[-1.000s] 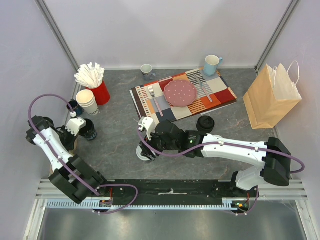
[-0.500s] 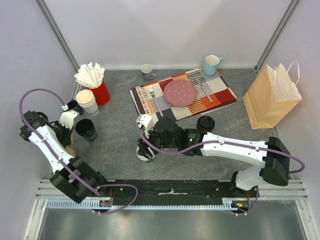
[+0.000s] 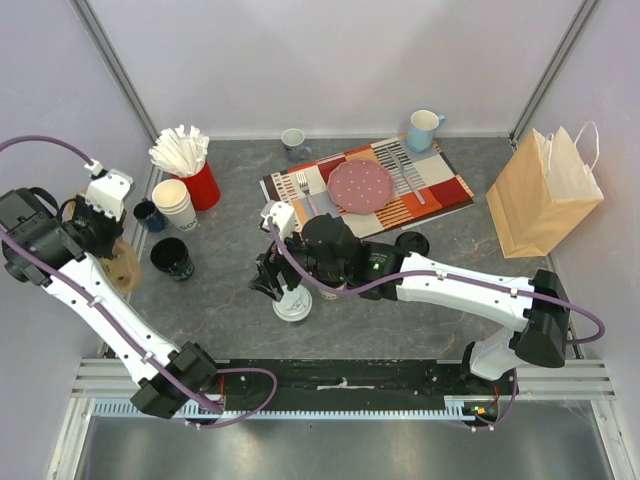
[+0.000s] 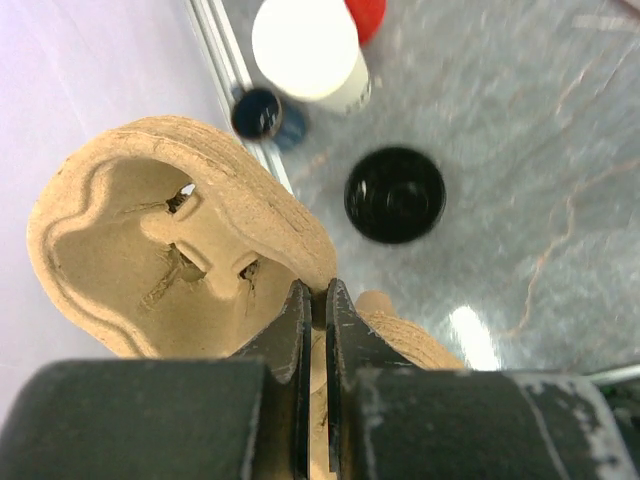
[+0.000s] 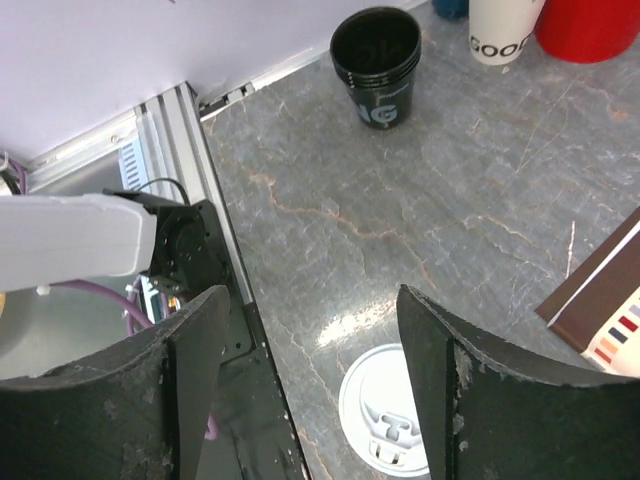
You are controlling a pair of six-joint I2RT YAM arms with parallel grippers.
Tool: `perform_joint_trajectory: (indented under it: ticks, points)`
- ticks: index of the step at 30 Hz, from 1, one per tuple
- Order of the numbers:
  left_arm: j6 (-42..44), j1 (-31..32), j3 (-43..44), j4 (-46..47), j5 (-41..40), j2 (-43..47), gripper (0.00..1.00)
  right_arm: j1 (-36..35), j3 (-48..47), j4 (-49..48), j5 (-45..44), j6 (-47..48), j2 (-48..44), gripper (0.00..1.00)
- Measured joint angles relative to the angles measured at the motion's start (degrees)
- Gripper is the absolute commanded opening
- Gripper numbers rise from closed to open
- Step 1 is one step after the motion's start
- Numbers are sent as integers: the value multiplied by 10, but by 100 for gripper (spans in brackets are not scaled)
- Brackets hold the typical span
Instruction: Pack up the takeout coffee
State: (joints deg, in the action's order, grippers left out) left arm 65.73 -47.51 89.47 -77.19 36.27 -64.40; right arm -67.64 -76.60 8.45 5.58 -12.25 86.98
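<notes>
A loose white sip lid (image 3: 293, 305) (image 5: 385, 412) lies on the table near the front. My right gripper (image 3: 272, 274) (image 5: 310, 300) hovers open just left of it and above it, with nothing between the fingers. The cream-white coffee cup with a black lid (image 3: 412, 244) stands behind my right arm, partly covered by it. My left gripper (image 3: 101, 228) (image 4: 315, 298) is raised at the far left, shut on the rim of a brown pulp cup carrier (image 3: 122, 268) (image 4: 150, 235) that hangs from it.
Stacked lidless black cups (image 3: 171, 257) (image 5: 377, 60), stacked white cups (image 3: 176, 203) (image 4: 310, 50), a small dark blue mug (image 3: 150, 213) and a red holder of white sticks (image 3: 192, 170) stand at the left. A placemat with plate (image 3: 360, 185), two mugs (image 3: 423, 128) and a paper bag (image 3: 545, 195) stand farther back and right.
My left arm has lifted and swung back to the left with the carrier. My right gripper has drawn up and left off the white lid and widened slightly.
</notes>
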Motion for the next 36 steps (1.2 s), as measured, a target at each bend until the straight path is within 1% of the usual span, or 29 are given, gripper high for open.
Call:
perform_joint_trajectory:
  ticks: [3, 5, 6, 9, 14, 15, 21, 24, 28, 33, 36]
  points:
    - [-25, 6, 49, -3, 64, 0, 2, 10, -12, -7, 0, -4, 2, 81]
    - [-46, 20, 71, -3, 104, 0, 2, 20, -23, -12, 1, -7, 2, 84]
    - [-57, 30, 77, -3, 120, 0, 2, 23, -25, -15, 2, -10, 2, 88]
    - [-97, 65, 87, -5, 165, 0, 2, 40, -34, -33, 13, -24, 2, 94]
    - [-198, 135, 88, -4, 233, 4, 2, 71, -35, -82, 38, -59, 2, 95]
    - [-217, 142, 86, 0, 244, 7, 2, 75, -35, -95, 41, -67, 2, 93]
    - [-378, 181, 34, 90, 315, 50, 2, 82, -35, -133, 40, -97, 2, 88]
    - [-454, 191, 10, 139, 333, 58, 2, 81, -35, -144, 36, -114, 2, 88]
    - [-539, 203, -18, 192, 333, 58, 2, 76, -29, -163, 37, -119, 1, 87]
    - [-640, 207, -33, 254, 318, 57, 2, 58, 16, -175, 34, -95, -32, 87]
    - [-700, 209, -42, 294, 305, 57, 2, 38, 23, -170, 5, -70, -54, 86]
